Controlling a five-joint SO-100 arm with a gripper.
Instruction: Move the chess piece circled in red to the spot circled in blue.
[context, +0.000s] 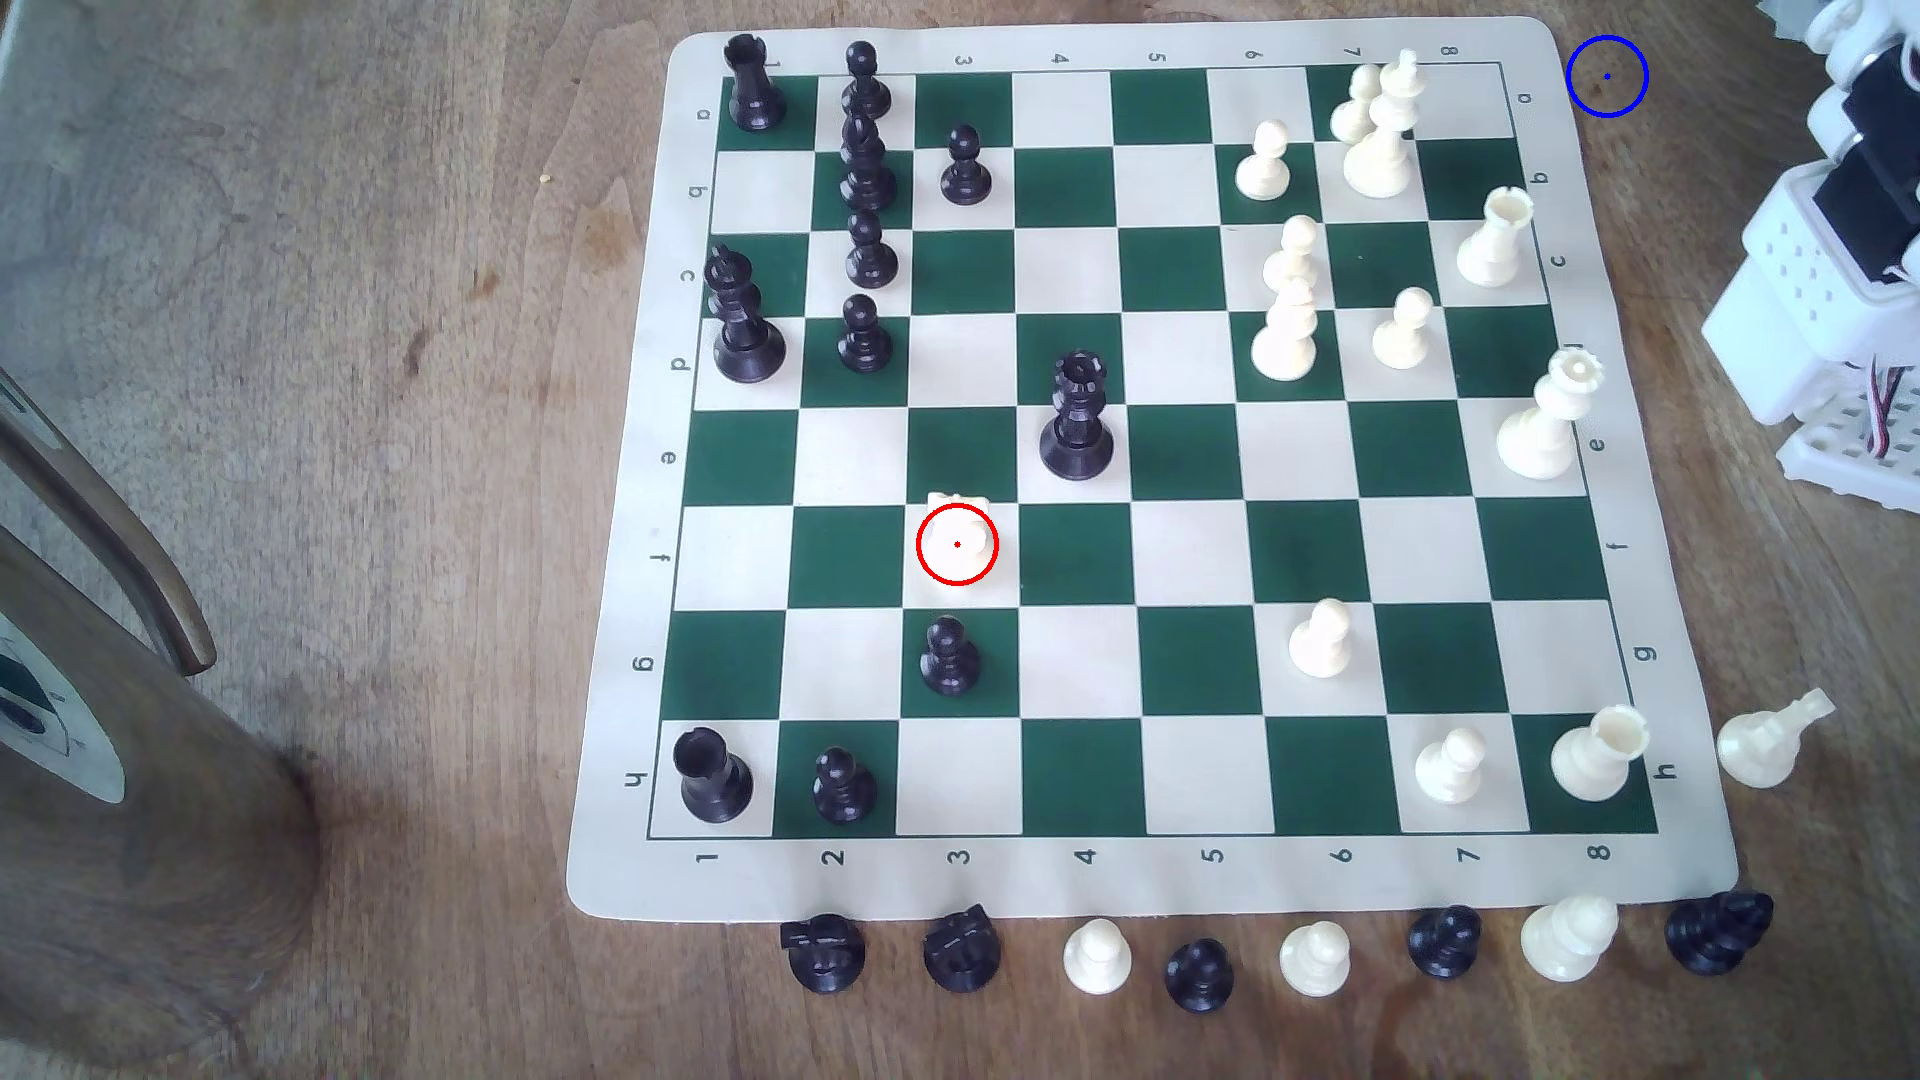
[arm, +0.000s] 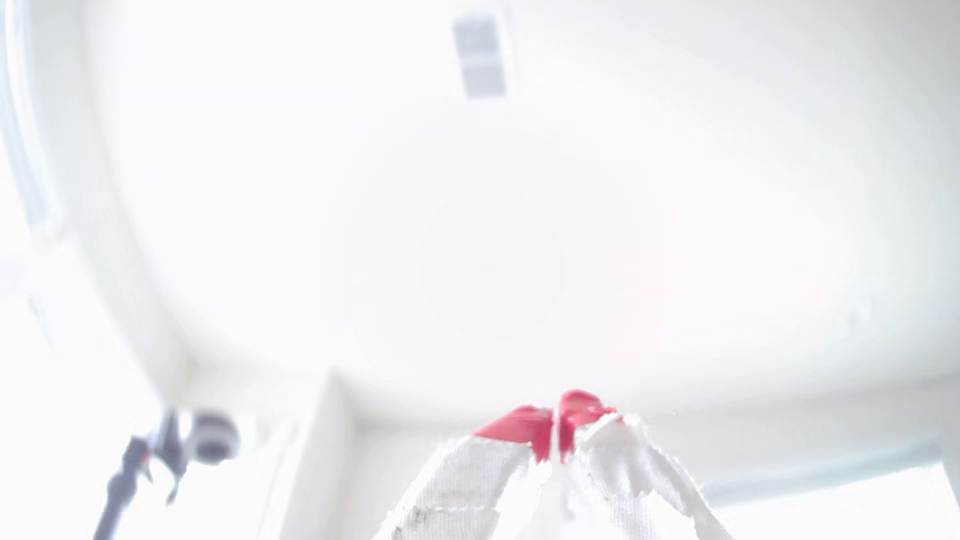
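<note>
On the board's pale square: white knight | our gripper jaws together, empty | risk: we clip black queen reaching; blue spot far.

Green/cream chess mat w/ black & cream pcs, wood table.

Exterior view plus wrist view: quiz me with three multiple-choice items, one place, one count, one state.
1. Where does the red-circled piece stand?
A. light square f3
B. dark square e4
C. off the board

2. How many cream pieces are in the row on the wood below the board's numbered edge?
A. one
B. three
C. six

3. How is the gripper?
A. wide open
B. shut on a pawn
C. shut, empty

Answers:
A, it stands in row f, column 3.
B, three show there.
C, its red fingertips meet with nothing between.
</note>
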